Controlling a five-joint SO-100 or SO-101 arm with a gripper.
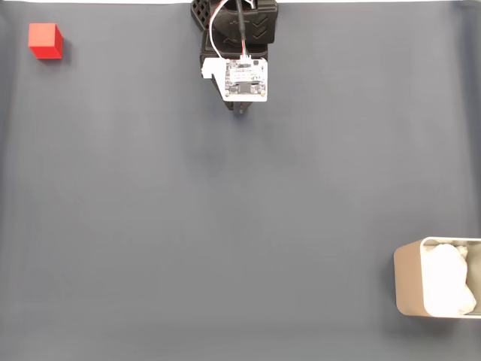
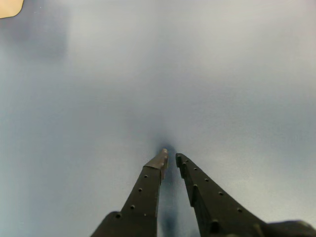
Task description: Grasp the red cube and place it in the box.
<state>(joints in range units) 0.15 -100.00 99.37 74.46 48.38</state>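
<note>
- In the wrist view we see our gripper (image 2: 170, 157) closest to the lens, its two dark perforated fingers (image 2: 145, 190) rising from the bottom edge and converging toward their tips.
- The tips sit nearly together with only a narrow slit between them, and nothing is held there.
- Just past the tips we look onto a plain grey-blue mat (image 2: 207, 84), with a faint shadow beneath the fingertips.
- In the far top left corner of the wrist view a small beige patch (image 2: 10, 7) shows; we cannot tell what it is.
- In the fixed view, which looks straight down, our arm (image 1: 239, 37) enters from the top edge at centre, carrying a white circuit board (image 1: 245, 80) with wires running up from it.
- The gripper (image 1: 240, 110) points down the picture, just below that board.
- The red cube (image 1: 45, 40) rests on the mat (image 1: 225, 226) in the top left corner of the fixed view, well apart from the gripper.
- The box (image 1: 409, 280) sits at the lower right edge of the fixed view, partly cut off, with white wrinkly padding (image 1: 449, 280) inside.
- Cube and box lie at opposite corners, well apart.
</note>
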